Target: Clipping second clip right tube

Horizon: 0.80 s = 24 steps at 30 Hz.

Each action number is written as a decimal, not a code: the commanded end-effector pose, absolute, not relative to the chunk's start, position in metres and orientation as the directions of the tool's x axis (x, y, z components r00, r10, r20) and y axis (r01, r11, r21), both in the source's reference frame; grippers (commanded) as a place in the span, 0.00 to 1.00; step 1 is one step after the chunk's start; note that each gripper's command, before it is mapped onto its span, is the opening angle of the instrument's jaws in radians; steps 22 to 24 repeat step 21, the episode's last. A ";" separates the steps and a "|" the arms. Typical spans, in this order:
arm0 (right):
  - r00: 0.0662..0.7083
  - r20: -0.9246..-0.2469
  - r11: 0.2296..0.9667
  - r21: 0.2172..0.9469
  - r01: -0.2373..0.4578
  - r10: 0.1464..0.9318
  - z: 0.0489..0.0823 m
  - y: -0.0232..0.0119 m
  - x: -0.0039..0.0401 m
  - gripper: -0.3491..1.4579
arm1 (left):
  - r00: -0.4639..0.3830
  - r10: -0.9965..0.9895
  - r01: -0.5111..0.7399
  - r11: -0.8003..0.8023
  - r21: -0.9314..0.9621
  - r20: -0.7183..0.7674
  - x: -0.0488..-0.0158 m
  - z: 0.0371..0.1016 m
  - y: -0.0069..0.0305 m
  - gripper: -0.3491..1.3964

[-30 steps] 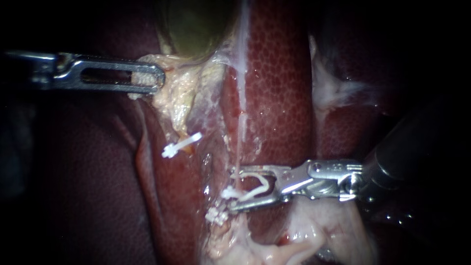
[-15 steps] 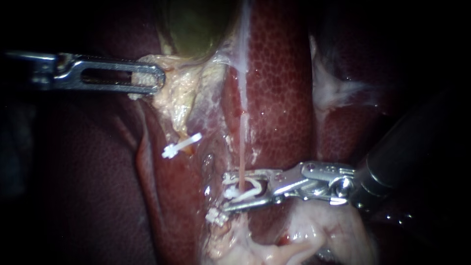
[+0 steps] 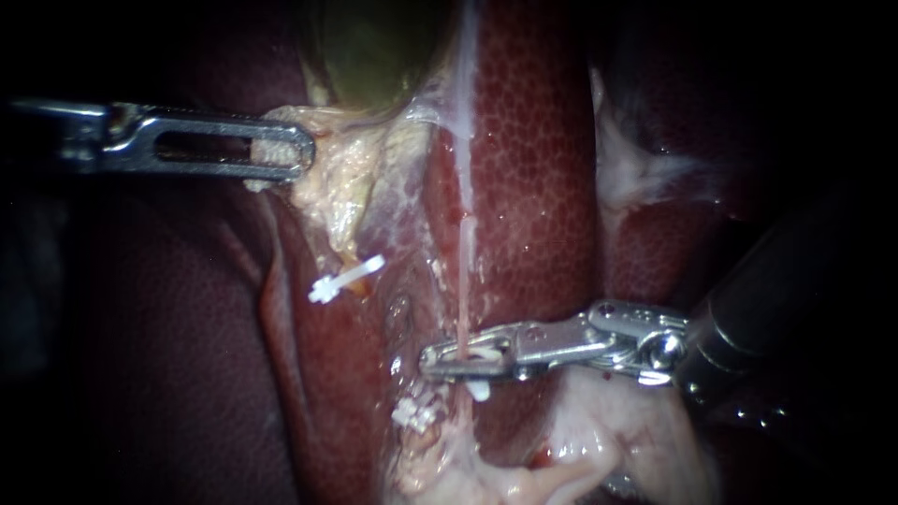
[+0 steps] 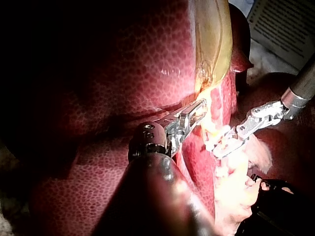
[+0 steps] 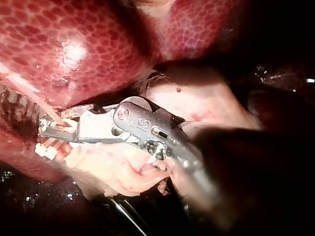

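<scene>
The right tube (image 3: 463,281) is a thin pink strand running down the liver (image 3: 533,168). My right instrument (image 3: 432,360) crosses it with jaws squeezed together on a white clip (image 3: 479,388) around the tube; a bit of the clip sticks out below the jaws. Another white clip (image 3: 412,411) sits lower on the same tube. A third clip (image 3: 346,278) sits on the left tube. My left instrument (image 3: 301,150) is shut on pale tissue (image 3: 337,178) under the gallbladder (image 3: 374,47). In the right wrist view the jaws (image 5: 49,129) hold the tube (image 5: 29,98).
Pale fatty tissue (image 3: 599,440) lies under the right instrument's shaft. More white tissue (image 3: 636,168) lies on the liver to the right. In the left wrist view the right instrument (image 4: 224,145) works just beyond my left instrument's jaws (image 4: 197,110).
The right instrument's jaws have gone from open around the tube to shut, flattening the white clip onto the tube. The left instrument has held still.
</scene>
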<state>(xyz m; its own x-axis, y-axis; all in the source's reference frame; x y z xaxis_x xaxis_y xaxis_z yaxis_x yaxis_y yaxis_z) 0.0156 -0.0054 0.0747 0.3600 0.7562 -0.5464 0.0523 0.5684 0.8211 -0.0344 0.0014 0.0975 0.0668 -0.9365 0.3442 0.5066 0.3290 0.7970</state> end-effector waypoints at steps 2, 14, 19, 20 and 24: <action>0.361 -0.540 0.561 0.826 0.052 0.761 0.0746 -0.0054 0.0156 0.00 | 0.067 -0.936 0.506 0.329 0.797 0.344 -0.0344 0.0975 0.0013 0.00; 0.367 -0.526 0.545 0.836 0.057 0.767 0.0747 -0.0057 0.0156 0.00 | 0.067 -0.936 0.507 0.330 0.797 0.345 -0.0344 0.0975 0.0013 0.00; 0.368 -0.521 0.541 0.839 0.055 0.771 0.0747 -0.0057 0.0156 0.00 | 0.067 -0.936 0.506 0.330 0.797 0.345 -0.0344 0.0975 0.0013 0.00; 0.368 -0.521 0.541 0.839 0.055 0.771 0.0747 -0.0057 0.0156 0.00 | 0.067 -0.936 0.506 0.330 0.797 0.345 -0.0344 0.0975 0.0013 0.00; 0.368 -0.521 0.541 0.839 0.056 0.770 0.0747 -0.0057 0.0156 0.00 | 0.067 -0.936 0.506 0.330 0.797 0.345 -0.0344 0.0975 0.0013 0.00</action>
